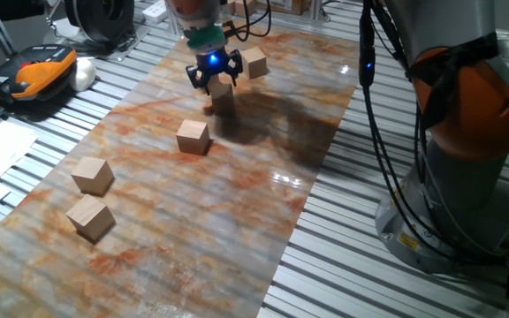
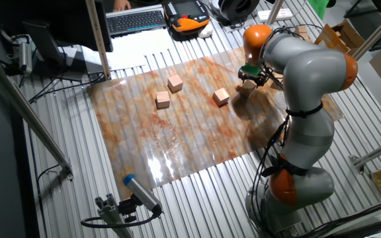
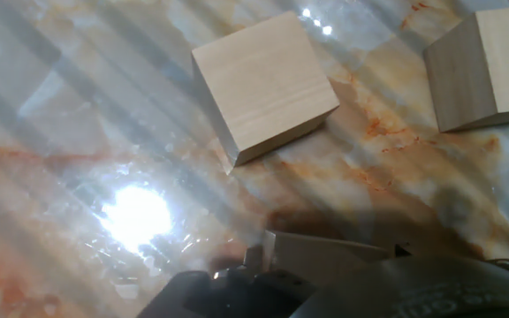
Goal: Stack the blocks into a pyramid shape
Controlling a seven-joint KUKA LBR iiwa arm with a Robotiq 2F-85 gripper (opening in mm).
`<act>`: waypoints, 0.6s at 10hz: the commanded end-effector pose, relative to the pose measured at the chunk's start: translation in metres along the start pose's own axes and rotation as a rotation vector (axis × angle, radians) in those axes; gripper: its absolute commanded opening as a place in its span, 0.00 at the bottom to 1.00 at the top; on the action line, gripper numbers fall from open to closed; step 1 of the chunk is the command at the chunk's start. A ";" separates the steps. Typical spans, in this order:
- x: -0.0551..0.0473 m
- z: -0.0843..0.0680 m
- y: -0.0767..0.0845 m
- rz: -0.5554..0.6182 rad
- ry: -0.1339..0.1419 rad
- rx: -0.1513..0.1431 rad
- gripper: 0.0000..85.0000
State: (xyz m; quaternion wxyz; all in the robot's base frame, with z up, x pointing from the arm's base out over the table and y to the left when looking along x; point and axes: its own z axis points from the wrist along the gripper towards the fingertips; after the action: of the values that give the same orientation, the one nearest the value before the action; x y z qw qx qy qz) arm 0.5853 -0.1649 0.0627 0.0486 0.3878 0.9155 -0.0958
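Several tan wooden blocks lie apart on the marbled mat [image 1: 237,230]; each sits flat on the mat, none rests on another, and no pyramid shape is in view. My gripper [image 1: 213,78] hangs at the far end, fingers spread, just above one block [image 1: 223,94]. Another block [image 1: 254,62] lies right behind it. The hand view shows that near block [image 3: 263,84] at the bottom edge, between the fingers, with two other blocks ahead. A third block [image 1: 193,137] sits mid-mat, and two blocks [image 1: 93,175] [image 1: 90,218] lie near the left edge.
The mat lies on a slatted metal table [image 1: 343,265]. The arm's orange-and-grey base [image 1: 467,132] stands to the right of the mat. An orange-black handheld device [image 1: 47,69] and papers lie off the mat's left side, and a keyboard [image 2: 134,20] sits beyond them.
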 end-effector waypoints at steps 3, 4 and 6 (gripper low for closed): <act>0.002 0.004 0.000 -0.001 -0.002 0.003 0.80; 0.003 0.005 0.000 -0.005 -0.009 0.011 0.80; 0.004 0.006 0.001 -0.005 -0.010 0.013 0.80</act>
State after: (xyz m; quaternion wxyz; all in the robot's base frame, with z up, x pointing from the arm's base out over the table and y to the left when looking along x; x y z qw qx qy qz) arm 0.5829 -0.1627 0.0559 0.0505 0.3858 0.9153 -0.1040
